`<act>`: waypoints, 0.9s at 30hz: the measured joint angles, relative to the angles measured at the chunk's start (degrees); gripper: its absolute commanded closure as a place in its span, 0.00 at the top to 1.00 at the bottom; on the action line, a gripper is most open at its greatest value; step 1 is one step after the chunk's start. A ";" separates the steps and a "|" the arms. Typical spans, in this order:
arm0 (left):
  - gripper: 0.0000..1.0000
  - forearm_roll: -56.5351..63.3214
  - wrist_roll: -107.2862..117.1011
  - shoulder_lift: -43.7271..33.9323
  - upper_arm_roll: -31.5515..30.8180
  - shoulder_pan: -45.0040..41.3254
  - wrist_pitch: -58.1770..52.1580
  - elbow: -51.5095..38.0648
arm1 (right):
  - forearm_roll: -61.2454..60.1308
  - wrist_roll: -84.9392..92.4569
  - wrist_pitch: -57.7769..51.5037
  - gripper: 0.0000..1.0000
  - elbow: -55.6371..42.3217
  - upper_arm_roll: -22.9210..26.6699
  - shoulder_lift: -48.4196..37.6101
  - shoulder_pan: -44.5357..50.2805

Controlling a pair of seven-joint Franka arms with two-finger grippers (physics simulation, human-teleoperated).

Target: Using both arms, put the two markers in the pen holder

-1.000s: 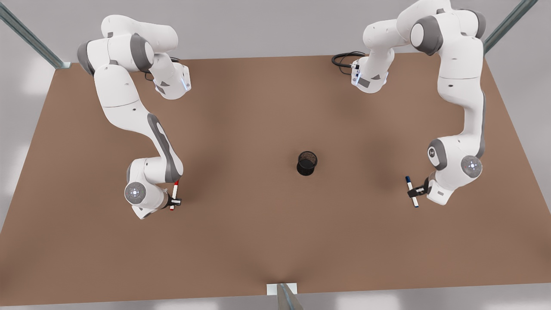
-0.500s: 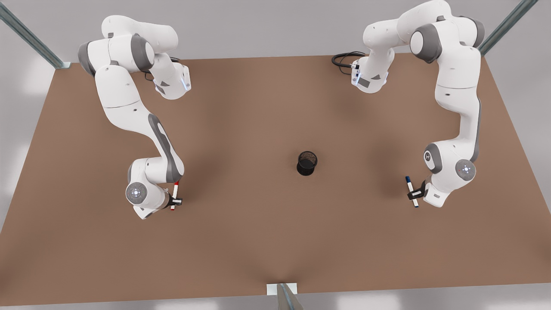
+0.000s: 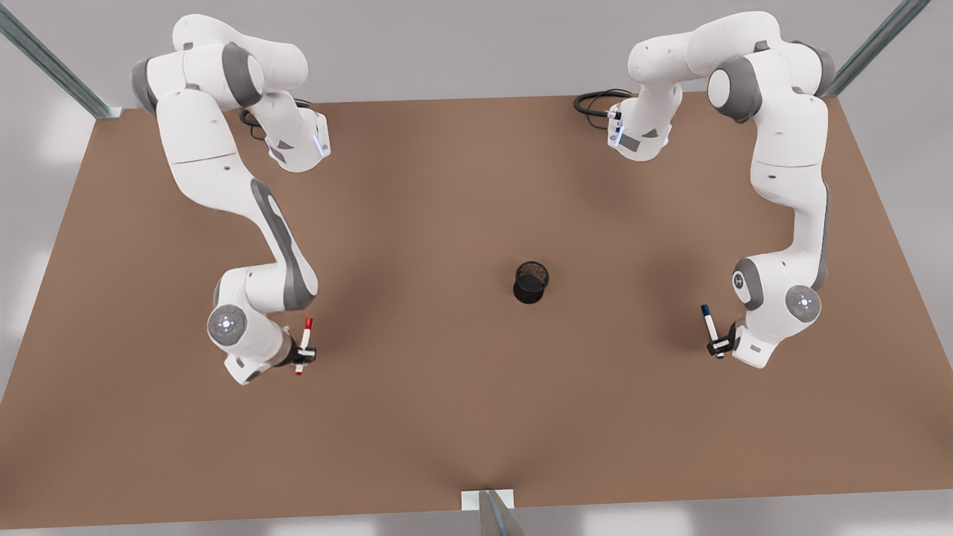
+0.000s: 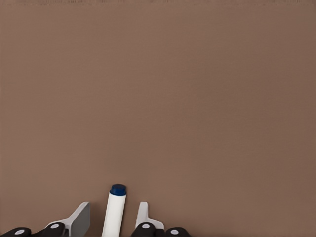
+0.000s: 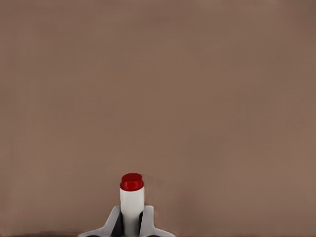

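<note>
Red marker [image 3: 304, 345]: slim white barrel, red cap [image 5: 132, 181] at one end, red tip at the other. It sits in the right gripper [image 3: 304, 352], toward the front view's left edge of the tabletop [image 3: 461, 402]. In the right wrist view the jaws are pressed against the barrel on both sides, pinching the red marker [image 5: 132, 210].

Blue marker [image 3: 711, 328]: same white barrel, dark blue cap at the end toward the far edge. It lies toward the front view's right edge of the tabletop. The left gripper [image 3: 719, 345] stands at the barrel's near end. In the left wrist view the jaws are spread, with a gap on each side of the blue marker [image 4: 114, 212]; the fingers [image 4: 79, 219] do not touch it.

Pen holder [image 3: 531, 282]: small black wire-mesh cylinder, upright, mouth open upward, near the centre of the tabletop. It stands between the two markers and well apart from both.

Open room: bare brown surface surrounds the pen holder on every side. The strip between each marker and the pen holder is unobstructed. The near edge carries a small white bracket [image 3: 488, 499] at its middle. A black cable [image 3: 595, 102] loops at the far edge beside the base of the left arm. Both markers lie well inside the side edges.
</note>
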State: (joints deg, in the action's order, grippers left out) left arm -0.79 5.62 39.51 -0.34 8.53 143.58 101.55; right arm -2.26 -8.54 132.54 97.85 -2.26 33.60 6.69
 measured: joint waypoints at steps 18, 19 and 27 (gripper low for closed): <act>0.47 0.03 0.06 0.80 0.33 0.00 0.30 -0.01 | -0.30 -4.03 2.79 0.25 -7.11 -29.79 -3.35 4.16; 0.46 0.03 0.06 0.80 0.33 -0.02 0.30 -0.01 | -0.29 -4.20 3.98 0.25 -7.12 -30.43 -3.32 5.11; 0.41 0.04 0.10 0.88 0.34 -0.01 0.31 -0.01 | -0.18 -3.07 17.95 0.25 -5.45 -34.59 0.36 9.18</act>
State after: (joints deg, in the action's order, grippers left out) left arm -0.76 5.72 40.40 0.00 8.52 143.88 101.54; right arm -2.43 -11.60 150.49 92.40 -36.86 33.96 15.87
